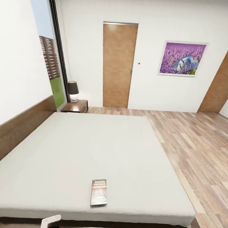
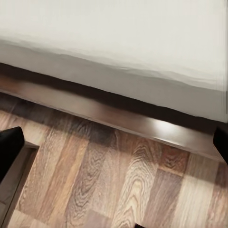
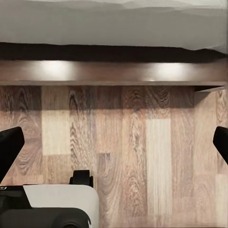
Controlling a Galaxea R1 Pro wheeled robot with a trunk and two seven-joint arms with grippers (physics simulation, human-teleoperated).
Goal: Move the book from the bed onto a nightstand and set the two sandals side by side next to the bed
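The bed (image 1: 91, 149) takes up most of the lower left of the head frame, mattress bare except for the book (image 1: 98, 192), which lies flat near the bottom-centre edge, cover up and within likely reach, so grabbing it looks like the step in hand. The nightstand (image 1: 75, 106) sits upper left of the frame at the far headboard corner, with a lamp (image 1: 73, 90) on it, well apart from the book, so carrying will likely need a drive. Sandals not spotted. Both arms hang low by the bed side. The left gripper (image 2: 114, 147) is spread, dark fingertips at the frame's side edges, nothing between them, over plank floor (image 2: 118, 190) and the dark frame rail. The right gripper (image 3: 114, 142) is likewise spread and empty. The wrist views give the under-mattress rail and floor; the head view gives the book and room.
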